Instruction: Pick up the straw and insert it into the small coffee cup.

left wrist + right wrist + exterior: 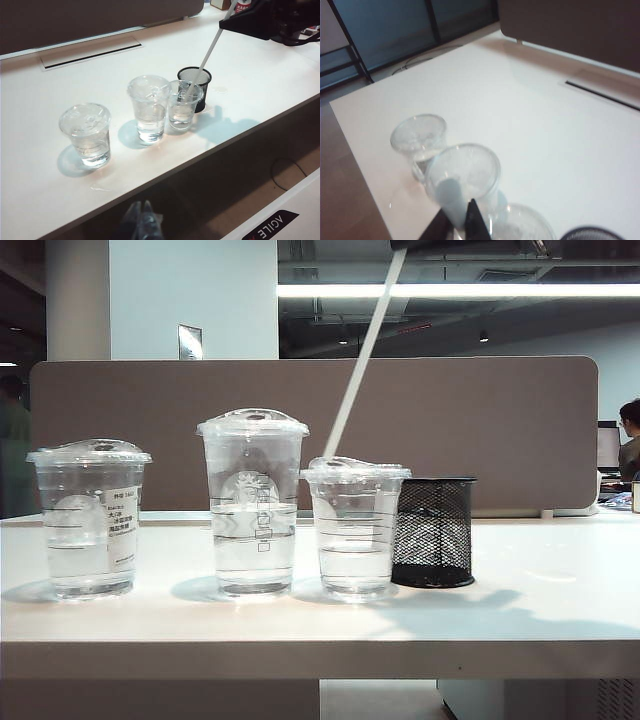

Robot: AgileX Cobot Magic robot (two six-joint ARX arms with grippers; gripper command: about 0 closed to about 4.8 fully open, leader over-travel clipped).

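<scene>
- The straw (364, 352) is leaning, with its top end up high in the right gripper (454, 226) and its bottom end down at the lid of the small coffee cup (355, 530).
- The right gripper is pinching the straw between its two dark fingers (476, 223), which are sitting close together. In the right wrist view the straw is showing as a pale blurry shape just past the fingertips.
- The right arm (270, 17) is reaching in from up high, well above the cups, and the small coffee cup is sitting below its gripper, down at the far end of the straw.
- The small coffee cup is standing upright on the white table (540, 590), with water in it and a clear lid on top.
- A black mesh pot (433, 532) is standing just beside the small coffee cup, on the side away from the other cups.
- A tall clear cup (253, 502) is standing just beside the small coffee cup on the other side. It is holding water too.
- A wide clear cup (90, 518) with a white label is standing farther along the row, well apart from the right gripper.
- The left gripper (141, 223) is held up high in front of the table edge, well away from all the cups. It looks dark and blurry, its fingers seem to be close together, and it is holding nothing.
</scene>
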